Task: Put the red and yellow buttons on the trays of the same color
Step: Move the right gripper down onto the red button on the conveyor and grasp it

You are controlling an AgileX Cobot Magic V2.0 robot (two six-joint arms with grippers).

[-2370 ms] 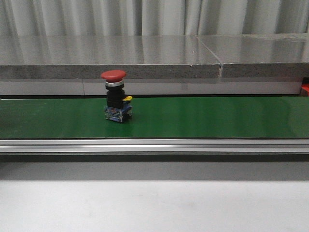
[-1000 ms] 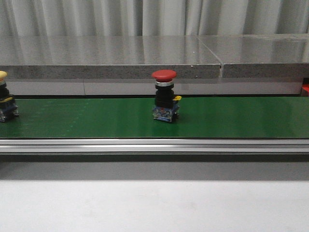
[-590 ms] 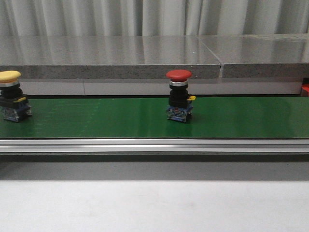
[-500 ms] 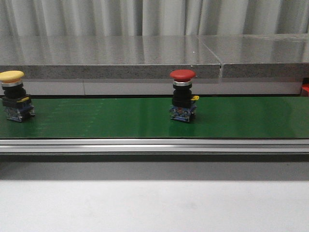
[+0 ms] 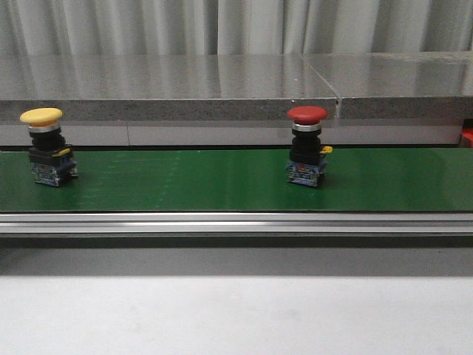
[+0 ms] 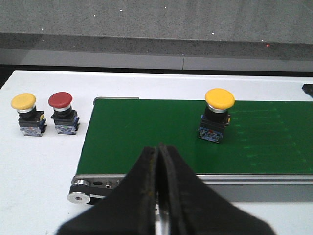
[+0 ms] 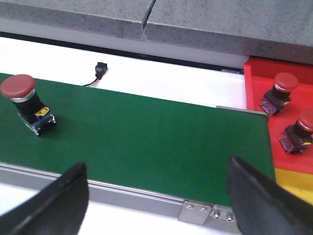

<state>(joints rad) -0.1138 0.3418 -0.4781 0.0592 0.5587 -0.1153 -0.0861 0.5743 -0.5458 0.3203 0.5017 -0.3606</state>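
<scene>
A red button stands upright on the green belt, right of centre; the right wrist view has the same red button. A yellow button stands on the belt at the far left, and the left wrist view shows this yellow button too. The red tray beside the belt's end holds two red buttons, with a yellow tray next to it. My left gripper is shut and empty over the belt's near rail. My right gripper is wide open, empty, near the belt's tray end.
A spare yellow button and a spare red button stand on the white table beside the belt's roller end. A grey stone ledge runs behind the belt. A small black sensor with a cable sits beyond the belt.
The red button has ridden the belt from left of centre to right of centre. The yellow button came in at the left edge and travels right too. No gripper shows in the earlier frames.
</scene>
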